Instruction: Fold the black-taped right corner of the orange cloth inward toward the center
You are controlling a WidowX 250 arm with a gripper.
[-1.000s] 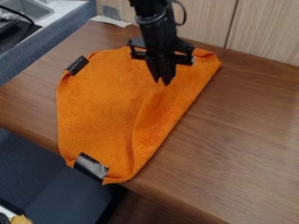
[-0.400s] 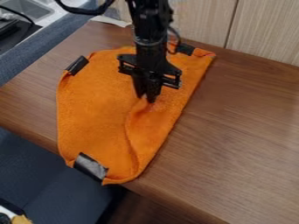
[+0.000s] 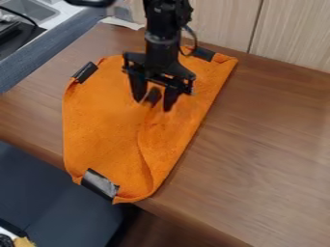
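Jaws of the black gripper (image 3: 153, 105) stand apart, with no cloth clamped between them, above the upper middle of an orange cloth (image 3: 106, 128). Whether the tips touch the cloth cannot be determined. The cloth lies on the desk (image 3: 258, 144), extending from near the back edge to the front edge. A crease runs from below the jaws toward its front end. Black tape (image 3: 100, 184) marks three of its corners.
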